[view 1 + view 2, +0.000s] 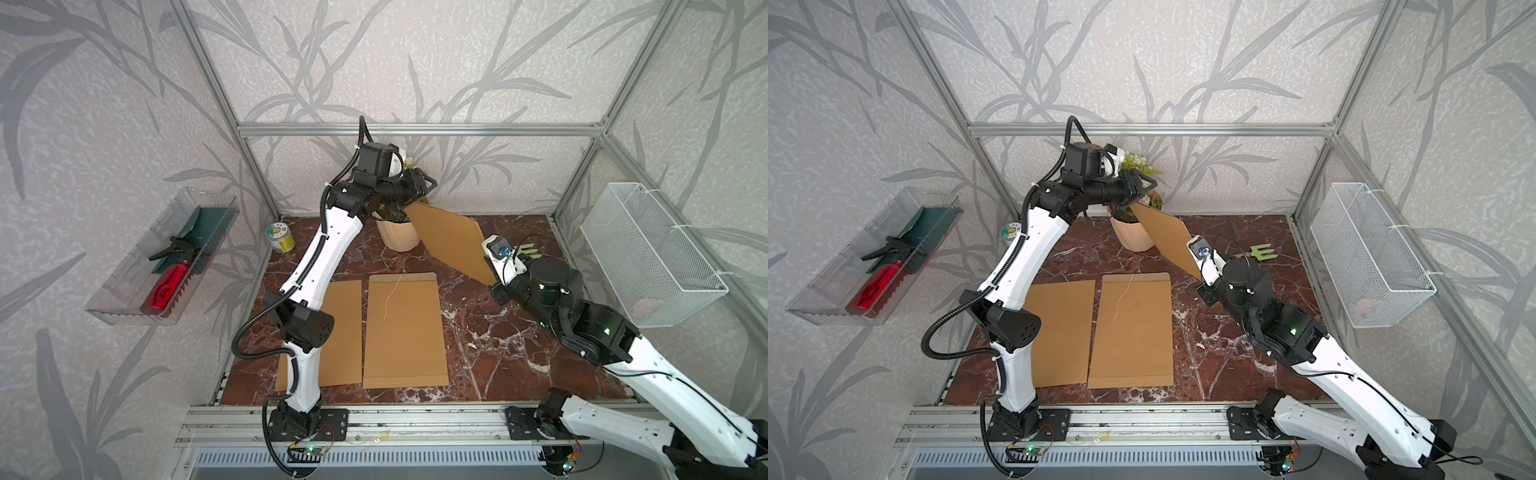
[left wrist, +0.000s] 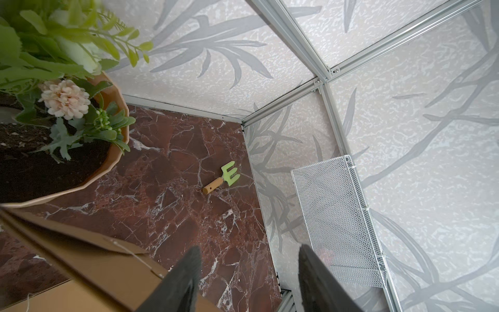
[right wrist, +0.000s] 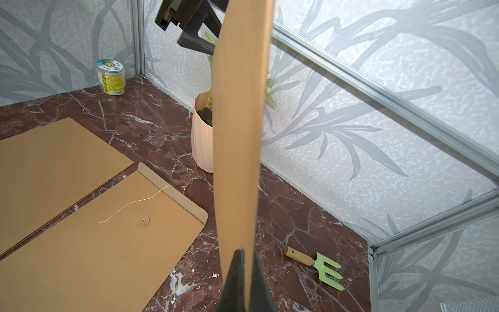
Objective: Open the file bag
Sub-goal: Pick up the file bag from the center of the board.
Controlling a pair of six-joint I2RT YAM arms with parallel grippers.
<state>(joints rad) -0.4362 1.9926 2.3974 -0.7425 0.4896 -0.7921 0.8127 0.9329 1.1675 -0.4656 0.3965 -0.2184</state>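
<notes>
Above the far right of the bench: one file bag held aloft

Over on the right, the right gripper (image 3: pixel 244 252) is pinched tight on the near lower edge of a brown file bag (image 1: pixel 451 241). The bag stands clear of the bench (image 1: pixel 519 353) on a slant, rising leftward and away toward the plant pot (image 1: pixel 399 237). Its upper corner sits just beside the left gripper (image 2: pixel 249 247), whose jaws stand partly apart with nothing between them. A second file bag (image 1: pixel 405 332) lies flat mid-bench, its string (image 1: pixel 392 297) loose. A third file bag (image 1: pixel 347 353) lies flat just left of it, partly under the left arm.
</notes>
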